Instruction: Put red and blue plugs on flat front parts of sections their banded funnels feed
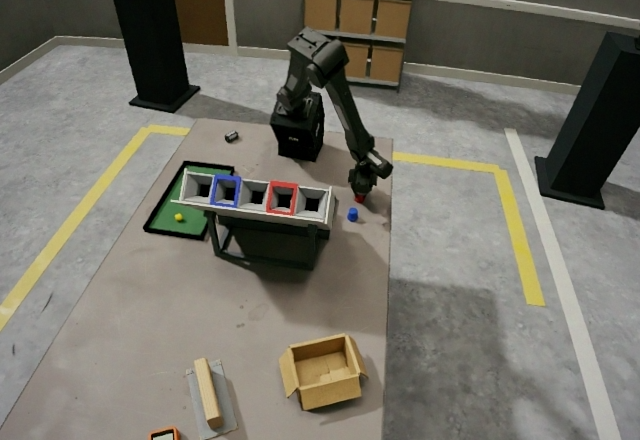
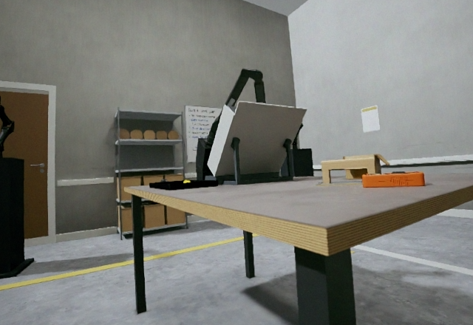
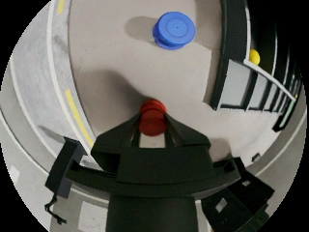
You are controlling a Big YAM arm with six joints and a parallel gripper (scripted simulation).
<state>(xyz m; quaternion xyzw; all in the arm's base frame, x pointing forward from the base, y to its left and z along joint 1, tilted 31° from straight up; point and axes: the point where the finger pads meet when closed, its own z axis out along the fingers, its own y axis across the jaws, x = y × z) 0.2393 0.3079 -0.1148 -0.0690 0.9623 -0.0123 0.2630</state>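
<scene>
1. The small round red plug is down at the tabletop, beyond the end of the funnel stand, with the hand over it.
2. The dark two-fingered hand pinches it, a finger on either side of the round body; I suppose that shape gives the fingers an even hold from any side.
3. Just beside it stands the flanged blue plastic plug, upright, nothing touching it, probably kept for the second trip.
4. Next comes the pale tilted funnel box, propped on a dark frame. Five square funnels run along its top, the blue-banded funnel and the red-banded funnel among them. The cover hides the pipes, so colour bands alone can't say where each plug belongs.
5. By the box's far end, a yellow marble lies in the green-lined tray, whose black rim would keep it from rolling off. Dropping it through a banded funnel looks the sensible way to learn the route, if that isn't known already.
</scene>
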